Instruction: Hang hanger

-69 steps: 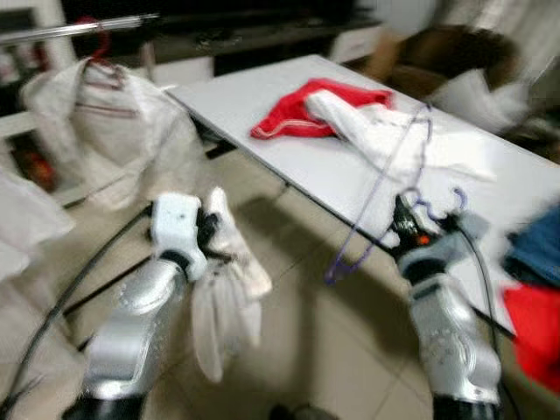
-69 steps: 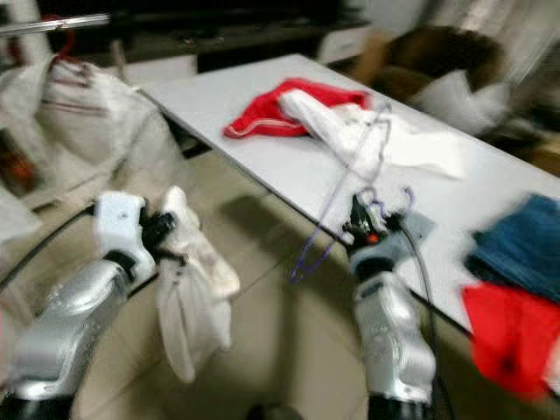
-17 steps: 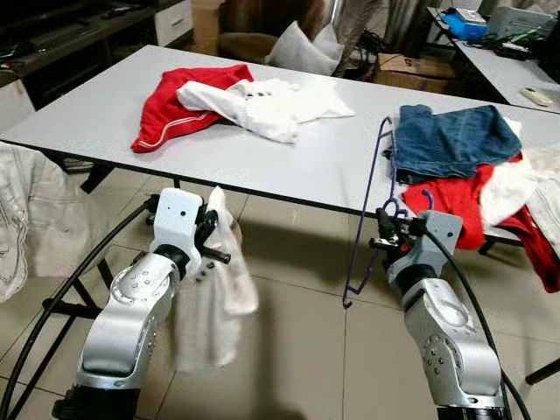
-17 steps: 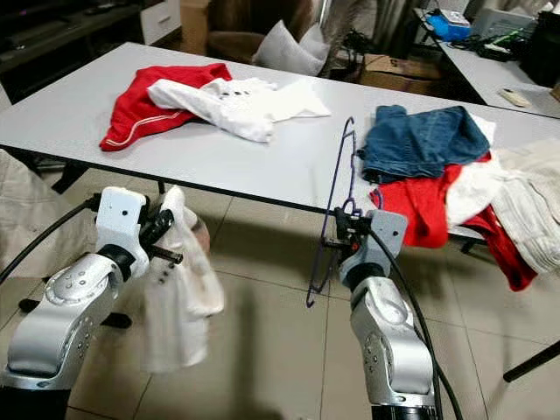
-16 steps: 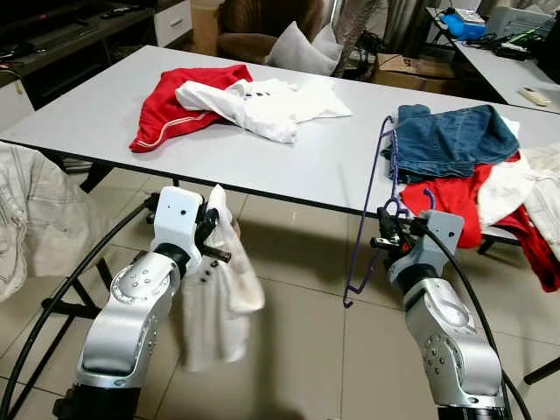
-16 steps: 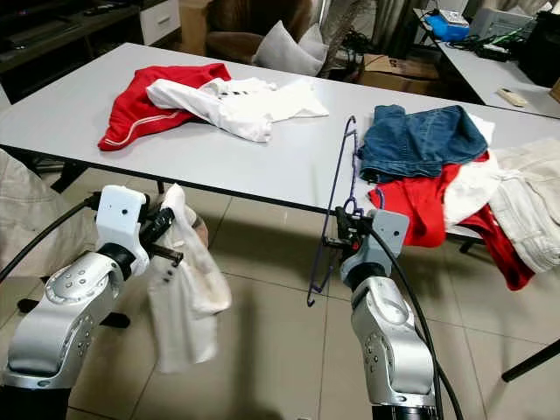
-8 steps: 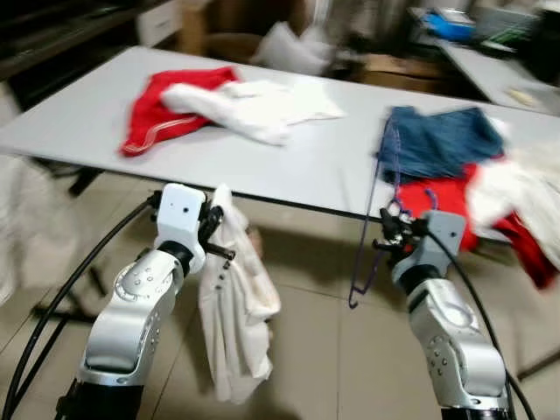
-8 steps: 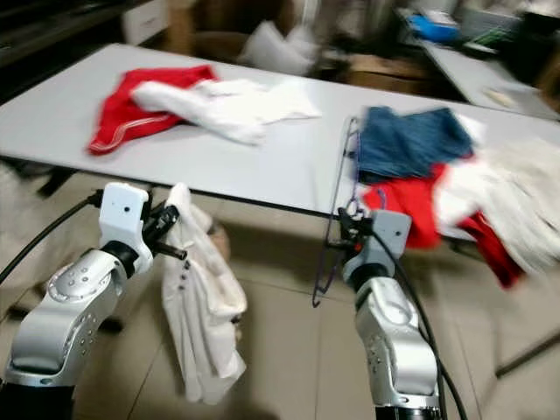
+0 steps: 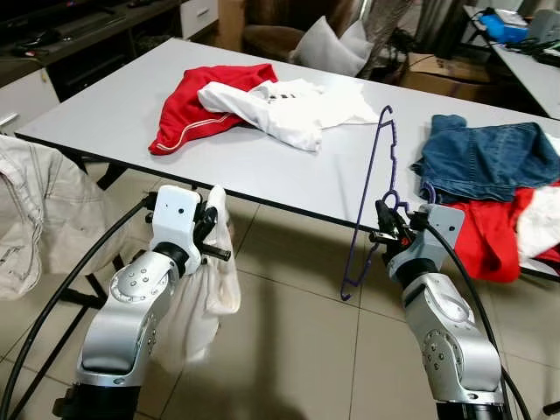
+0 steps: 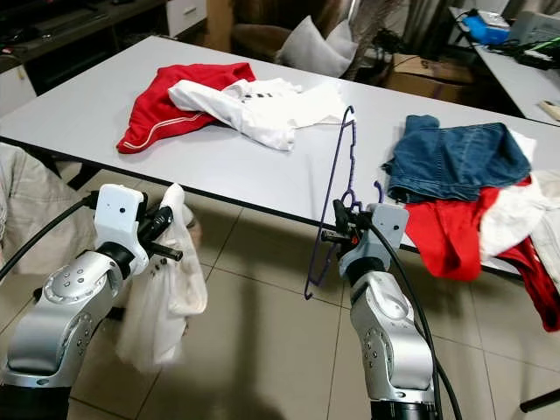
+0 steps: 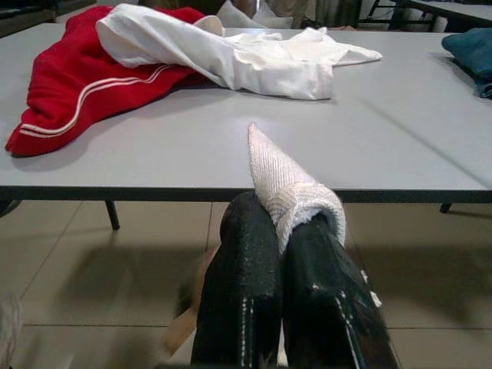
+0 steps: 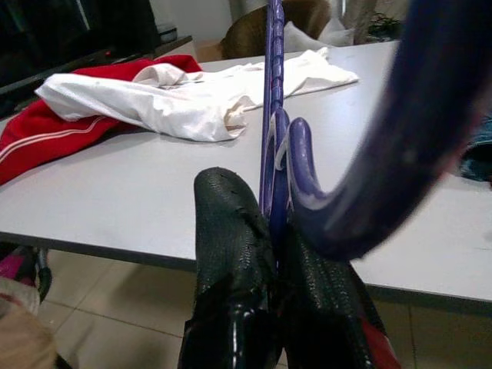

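I can't read any text, labels, brands or numbers in these frames. The white garment on the table [image 9: 131, 114] has dark marks near its top, but they're too small for me to make out as letters.

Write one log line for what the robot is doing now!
left pincer: shut on white garment | right pincer: shut on purple hanger | place: before table | hanger: not hung
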Robot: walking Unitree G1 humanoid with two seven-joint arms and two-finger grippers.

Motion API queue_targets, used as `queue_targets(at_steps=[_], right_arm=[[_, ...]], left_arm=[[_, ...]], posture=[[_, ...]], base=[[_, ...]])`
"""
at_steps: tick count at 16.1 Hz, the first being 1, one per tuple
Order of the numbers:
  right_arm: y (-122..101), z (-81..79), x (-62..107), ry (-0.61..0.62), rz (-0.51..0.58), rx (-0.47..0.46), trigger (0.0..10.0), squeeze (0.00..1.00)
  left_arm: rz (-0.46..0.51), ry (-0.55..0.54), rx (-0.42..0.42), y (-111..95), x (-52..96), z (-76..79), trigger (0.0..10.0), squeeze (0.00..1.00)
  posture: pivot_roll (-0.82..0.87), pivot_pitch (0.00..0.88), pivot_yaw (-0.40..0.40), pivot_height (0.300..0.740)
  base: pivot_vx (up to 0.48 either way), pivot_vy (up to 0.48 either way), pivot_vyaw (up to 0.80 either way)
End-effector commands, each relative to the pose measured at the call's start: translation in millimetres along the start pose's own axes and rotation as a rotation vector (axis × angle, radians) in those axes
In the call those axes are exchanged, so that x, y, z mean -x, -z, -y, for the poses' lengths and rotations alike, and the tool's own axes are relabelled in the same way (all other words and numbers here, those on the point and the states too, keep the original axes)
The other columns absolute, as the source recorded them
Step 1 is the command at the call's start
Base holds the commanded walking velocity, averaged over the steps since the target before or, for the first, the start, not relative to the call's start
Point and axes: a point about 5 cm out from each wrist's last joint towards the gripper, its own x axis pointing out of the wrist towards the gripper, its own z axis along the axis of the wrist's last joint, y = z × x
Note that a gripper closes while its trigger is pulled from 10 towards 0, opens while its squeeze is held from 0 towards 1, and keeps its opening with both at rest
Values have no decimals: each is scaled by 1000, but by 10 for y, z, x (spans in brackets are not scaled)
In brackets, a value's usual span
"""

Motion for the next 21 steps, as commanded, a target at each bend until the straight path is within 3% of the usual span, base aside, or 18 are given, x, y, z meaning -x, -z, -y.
queue_targets(at_steps=[1, 10, 12, 21], right_arm=[[-54, 28, 18, 6, 29, 2, 10000, 0], [-43, -7, 79, -16, 20, 45, 10000, 0], [-41, 4, 89, -9, 21, 36, 10000, 0], [-50, -12, 76, -21, 25, 28, 10000, 0]], left_arm=[[32, 21, -8, -71, -19, 32, 10000, 0], [26, 48, -8, -69, -23, 64, 10000, 0], [25, 53, -8, -68, -28, 68, 10000, 0], [25, 53, -4, -69, -26, 50, 10000, 0]], posture=[[-70, 0, -71, 719], [-84, 0, -53, 719], [-86, 0, -53, 719], [-80, 0, -59, 719]], base=[[300, 0, 0], [300, 0, 89], [311, 0, 722], [317, 0, 0]])
